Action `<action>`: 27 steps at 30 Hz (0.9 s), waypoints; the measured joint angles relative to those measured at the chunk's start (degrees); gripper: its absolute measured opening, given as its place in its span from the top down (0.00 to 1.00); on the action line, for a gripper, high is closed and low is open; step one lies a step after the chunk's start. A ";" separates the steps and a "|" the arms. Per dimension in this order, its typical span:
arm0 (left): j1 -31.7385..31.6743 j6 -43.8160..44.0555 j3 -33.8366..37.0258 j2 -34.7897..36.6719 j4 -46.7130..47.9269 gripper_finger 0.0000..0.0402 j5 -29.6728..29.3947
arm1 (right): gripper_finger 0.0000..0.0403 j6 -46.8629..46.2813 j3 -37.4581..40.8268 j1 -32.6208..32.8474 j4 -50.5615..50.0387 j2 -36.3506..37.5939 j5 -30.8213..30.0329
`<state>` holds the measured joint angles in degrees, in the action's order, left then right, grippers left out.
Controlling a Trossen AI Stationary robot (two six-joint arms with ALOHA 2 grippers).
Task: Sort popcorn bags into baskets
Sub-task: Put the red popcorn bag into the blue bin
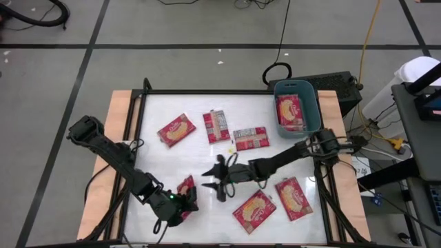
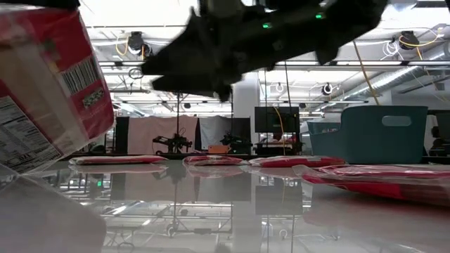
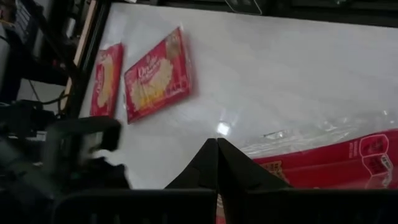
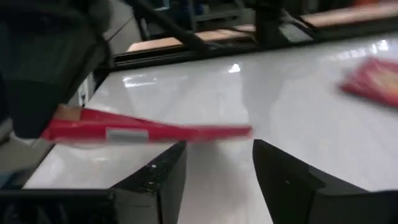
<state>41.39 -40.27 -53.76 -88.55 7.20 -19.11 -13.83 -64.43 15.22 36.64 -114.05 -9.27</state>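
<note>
My left gripper (image 1: pixel 183 202) is at the table's near side, shut on a red popcorn bag (image 1: pixel 185 187), which the low view shows lifted and tilted, label side visible (image 2: pixel 49 91). My right gripper (image 1: pixel 212 180) hovers open just right of that bag, its fingers (image 4: pixel 165 177) pointing at the bag's edge (image 4: pixel 149 132) without touching it. The teal basket (image 1: pixel 313 103) stands at the far right with one bag (image 1: pixel 290 111) inside. Several more bags lie flat: three at the far middle (image 1: pixel 217 126) and two at the near right (image 1: pixel 255 210). My left gripper pinches the red bag between its two shut fingers (image 3: pixel 205 165) at one end, beside the clear sealed edge (image 3: pixel 292 149). The bag juts out from the fingertips toward the right arm. It is lifted clear of the table and tilted.
Bare white table lies between the far bags and my grippers. The table's black frame rail (image 1: pixel 207 92) runs along the far edge, and wooden strips (image 1: pixel 118 117) flank both sides. The two near-right bags (image 3: pixel 155 78) lie ahead of the left wrist camera.
</note>
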 joint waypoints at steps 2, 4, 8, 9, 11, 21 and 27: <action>0.24 -0.18 0.00 0.00 -0.51 1.00 -0.02 | 0.53 0.90 -1.84 0.00 -0.29 -1.53 0.49; 0.49 0.08 0.00 0.00 -0.99 1.00 0.00 | 0.52 -3.76 -3.11 -0.44 -0.21 -2.35 0.38; 1.11 -0.15 0.00 0.00 -0.87 1.00 -0.68 | 0.51 -24.55 -3.14 -3.59 -0.41 -2.24 4.78; 1.14 -0.56 0.00 0.00 -0.87 1.00 -0.92 | 0.51 -28.73 -3.14 -4.21 -0.47 -2.24 6.30; 1.14 -1.32 0.00 0.00 -0.87 1.00 -1.57 | 0.51 -33.21 -3.14 -5.12 -0.50 -2.24 9.23; 1.01 -5.72 0.00 0.00 -0.46 1.00 -4.18 | 0.51 -43.62 -3.16 -6.56 -2.24 -2.56 15.45; 0.65 -8.00 0.00 0.00 -0.81 1.00 -4.46 | 0.46 -49.60 -3.56 -6.33 2.44 -6.83 17.10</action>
<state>42.04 -48.27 -53.76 -88.55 6.39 -23.57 -63.43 -67.99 8.90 39.08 -120.88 7.84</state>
